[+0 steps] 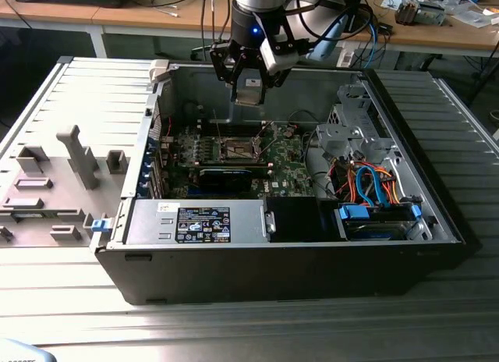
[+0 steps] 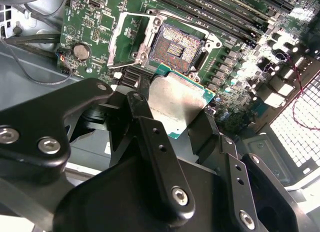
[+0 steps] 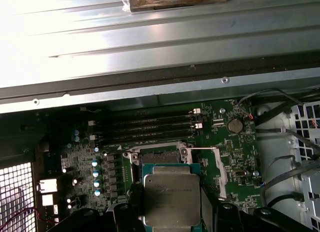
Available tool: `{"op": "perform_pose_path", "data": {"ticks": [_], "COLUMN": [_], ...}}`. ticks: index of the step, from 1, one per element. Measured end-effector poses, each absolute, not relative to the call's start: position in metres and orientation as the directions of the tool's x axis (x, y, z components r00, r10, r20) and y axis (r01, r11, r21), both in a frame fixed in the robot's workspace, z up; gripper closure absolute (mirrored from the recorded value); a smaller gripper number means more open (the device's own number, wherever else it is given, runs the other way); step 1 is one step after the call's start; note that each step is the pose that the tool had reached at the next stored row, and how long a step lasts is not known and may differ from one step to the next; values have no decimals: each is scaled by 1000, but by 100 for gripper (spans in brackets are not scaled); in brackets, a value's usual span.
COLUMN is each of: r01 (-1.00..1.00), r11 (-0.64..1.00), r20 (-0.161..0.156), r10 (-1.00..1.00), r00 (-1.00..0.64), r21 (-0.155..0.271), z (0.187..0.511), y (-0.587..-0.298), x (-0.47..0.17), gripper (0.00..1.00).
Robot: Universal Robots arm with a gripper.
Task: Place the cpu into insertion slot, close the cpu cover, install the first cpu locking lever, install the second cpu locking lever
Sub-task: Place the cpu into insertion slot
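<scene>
My gripper [image 1: 248, 85] hangs above the open computer case, shut on the cpu [image 1: 248, 92]. In both wrist views the cpu [image 2: 177, 104] [image 3: 172, 197] is a silvery square chip with a green rim, clamped by its edges between black fingers [image 2: 145, 124]. It is held clear above the board. The insertion slot [image 2: 177, 46] [image 1: 238, 150] lies bare beneath, with a dark centre and a metal rim. The chip partly hides the insertion slot [image 3: 157, 156] in the first wrist view. The cpu cover [image 2: 125, 42] [image 3: 220, 167] is swung open beside the slot. Two thin locking levers [image 1: 215, 128] stand raised.
Long memory slots [image 3: 150, 127] run beside the socket. A second bank of black memory slots [image 1: 226, 177] lies in front of it in the exterior view. A power supply [image 1: 199, 221] and a drive bay with blue and orange cables [image 1: 374, 186] line the case's near side. A grey board with part holders lies at the exterior view's left.
</scene>
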State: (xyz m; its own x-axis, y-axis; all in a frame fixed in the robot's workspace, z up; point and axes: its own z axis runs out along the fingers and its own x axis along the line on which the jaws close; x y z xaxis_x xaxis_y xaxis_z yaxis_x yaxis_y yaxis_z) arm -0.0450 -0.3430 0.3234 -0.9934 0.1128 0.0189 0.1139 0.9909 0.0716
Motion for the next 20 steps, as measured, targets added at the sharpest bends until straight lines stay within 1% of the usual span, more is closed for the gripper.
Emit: {"op": "perform_pose_path", "data": {"ticks": [20], "r01": [125], "r11": [990], "r20": [19], "r10": [124], "r00": [-992], "r21": [72], "z": [322], "y": [-343], "x": [-45], "gripper": [45]}}
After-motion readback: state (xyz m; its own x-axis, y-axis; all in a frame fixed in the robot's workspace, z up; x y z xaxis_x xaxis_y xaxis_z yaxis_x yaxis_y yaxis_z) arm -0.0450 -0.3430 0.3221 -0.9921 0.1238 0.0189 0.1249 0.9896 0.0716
